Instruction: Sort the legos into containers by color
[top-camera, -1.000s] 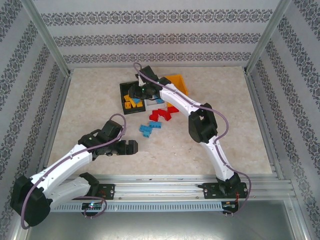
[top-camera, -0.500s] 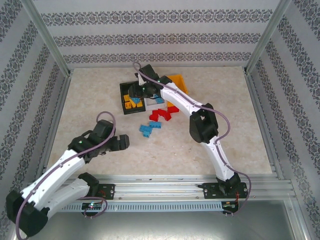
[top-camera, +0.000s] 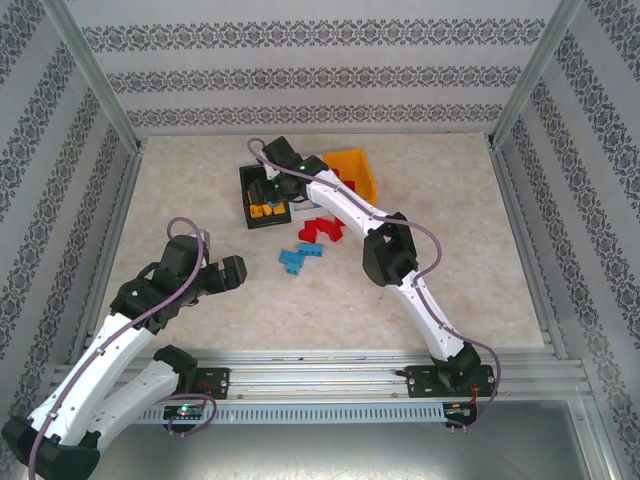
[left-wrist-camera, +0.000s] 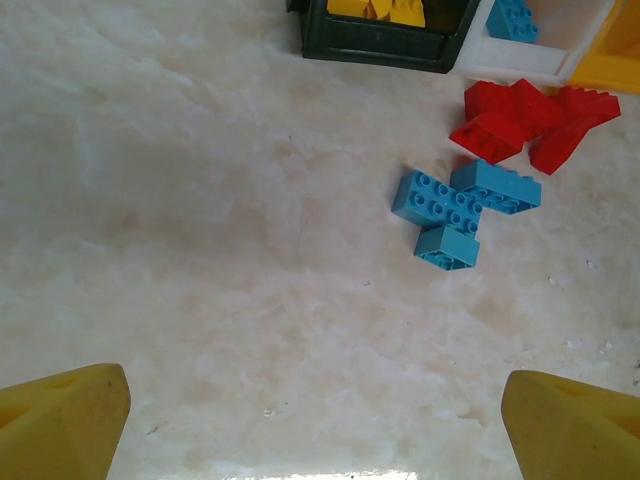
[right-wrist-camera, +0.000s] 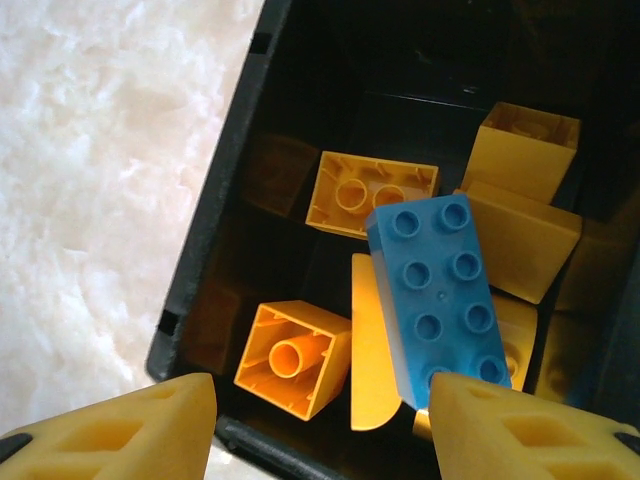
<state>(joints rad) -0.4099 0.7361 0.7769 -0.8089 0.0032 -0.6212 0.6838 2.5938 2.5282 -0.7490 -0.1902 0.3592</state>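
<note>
In the right wrist view my right gripper (right-wrist-camera: 320, 430) hangs open over the black bin (right-wrist-camera: 215, 230). Several orange-yellow legos (right-wrist-camera: 292, 358) lie inside it, and a blue brick (right-wrist-camera: 435, 290) rests on top of them, next to my right finger (right-wrist-camera: 530, 430) but not gripped. The top view shows that gripper (top-camera: 266, 190) above the black bin (top-camera: 246, 203), left of the orange-yellow bin (top-camera: 358, 168). My left gripper (left-wrist-camera: 315, 440) is open and empty over bare table. Ahead of it lie blue legos (left-wrist-camera: 460, 205) and red legos (left-wrist-camera: 525, 120). The white bin (left-wrist-camera: 530, 55) holds a blue brick (left-wrist-camera: 512, 18).
Loose red legos (top-camera: 322, 230) and blue legos (top-camera: 297, 256) lie mid-table, in front of the bins. The right arm (top-camera: 345, 205) stretches across the white bin. My left gripper (top-camera: 225, 272) sits well left of the bricks. Patterned walls and metal posts enclose the table.
The left gripper has moved to the left and away from the near edge. The right gripper has stayed over the black bin.
</note>
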